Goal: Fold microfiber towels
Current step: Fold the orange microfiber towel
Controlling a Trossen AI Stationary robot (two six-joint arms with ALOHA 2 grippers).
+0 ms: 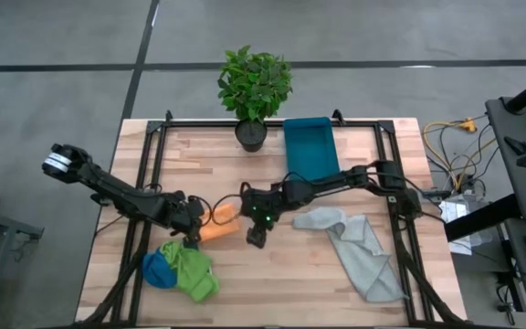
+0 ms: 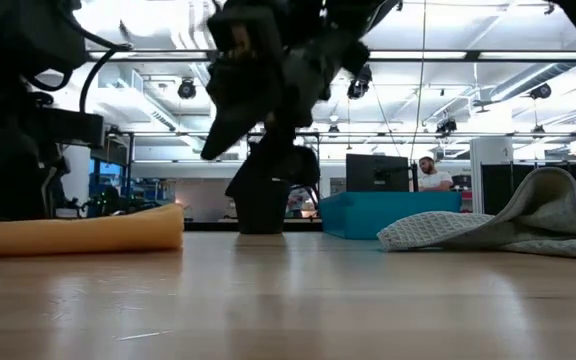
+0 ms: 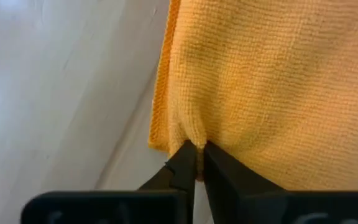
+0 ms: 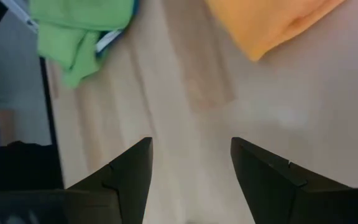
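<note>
**Orange cloth pinched at its hem by left arm; right arm hovers wide**

Orange towel lies near table centre as a rolled or doubled strip. Clock directions below are read from it in the high view.

At about 7 o'clock, the lime green towel and the blue towel sit bunched together in one heap near the front edge, apparently parked until their turn.

Left gripper sits at 9 o'clock, right at the orange cloth's end. Its fingers are pressed together on a small tuck of the hem, puckering the fabric between the tips. Judged purpose: secure an edge so the cloth can be lifted or drawn over. The left arm reaches in low from the table's left side, forearm nearly flat.

Right gripper hangs at 3 o'clock, just beside the orange cloth and above bare wood. Its fingers are spread wide and hold nothing. The right arm stretches across from the right side, wrist tipped downward; probably poised for the opposite edge.

Pale grey towel lies crumpled farther out at 4 o'clock, untouched. Teal bin stands at 1 o'clock.
</note>
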